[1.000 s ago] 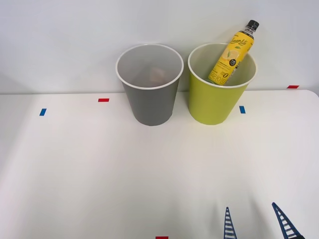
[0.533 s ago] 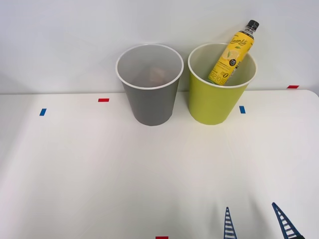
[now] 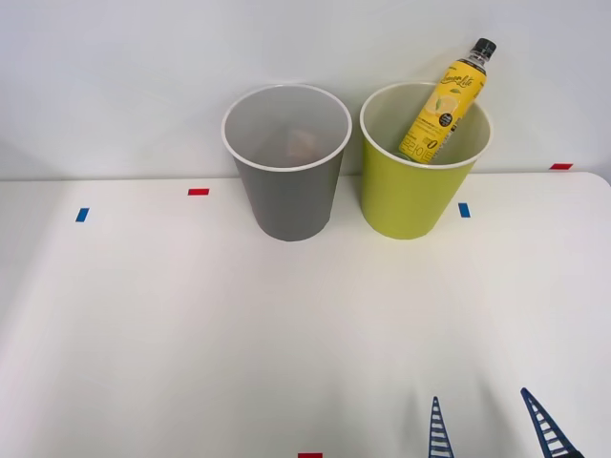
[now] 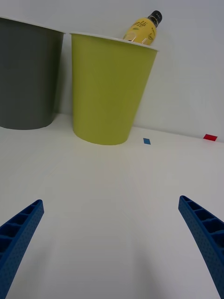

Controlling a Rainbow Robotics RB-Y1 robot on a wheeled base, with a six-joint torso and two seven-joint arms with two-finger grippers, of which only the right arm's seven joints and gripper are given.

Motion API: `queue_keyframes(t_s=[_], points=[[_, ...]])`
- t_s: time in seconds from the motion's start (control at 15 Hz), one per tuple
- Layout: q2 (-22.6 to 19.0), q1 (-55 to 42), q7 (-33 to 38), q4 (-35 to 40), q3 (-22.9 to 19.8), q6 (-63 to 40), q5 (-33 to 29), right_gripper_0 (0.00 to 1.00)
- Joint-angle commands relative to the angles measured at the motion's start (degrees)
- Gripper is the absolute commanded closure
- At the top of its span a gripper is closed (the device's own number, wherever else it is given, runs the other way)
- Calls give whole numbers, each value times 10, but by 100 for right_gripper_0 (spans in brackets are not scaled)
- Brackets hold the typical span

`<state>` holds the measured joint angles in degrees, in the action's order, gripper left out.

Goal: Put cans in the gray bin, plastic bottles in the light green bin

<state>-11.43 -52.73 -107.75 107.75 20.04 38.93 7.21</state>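
The gray bin (image 3: 286, 181) stands at the back of the white table, and something reddish-brown (image 3: 301, 143) shows dimly inside it. Beside it on the right is the light green bin (image 3: 412, 196). A plastic bottle (image 3: 447, 103) with a yellow label and black cap leans inside the green bin, its neck sticking out over the rim. My right gripper (image 3: 489, 427) hovers low at the front right edge of the table, open, with nothing between its blue fingers. In the right wrist view, the light green bin (image 4: 109, 88), the gray bin (image 4: 28, 74) and the bottle top (image 4: 144, 29) lie well ahead of the fingers (image 4: 205, 238).
Small blue tape marks (image 3: 82, 215) and red tape marks (image 3: 199, 192) dot the white table (image 3: 191, 324). A white wall rises right behind the bins. The table's right edge curves away near a red mark (image 3: 561, 166).
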Motion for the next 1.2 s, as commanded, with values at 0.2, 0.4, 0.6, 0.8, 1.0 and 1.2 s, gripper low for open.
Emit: queue_keyframes(t_s=[0.2,0.4,0.6,0.8,1.0,1.2], points=[[0,0,0,0,0,0,0,0],[0,0,0,0,0,0,0,0],[0,0,0,0,0,0,0,0],[0,0,0,0,0,0,0,0],[0,0,0,0,0,0,0,0],[0,0,0,0,0,0,0,0]])
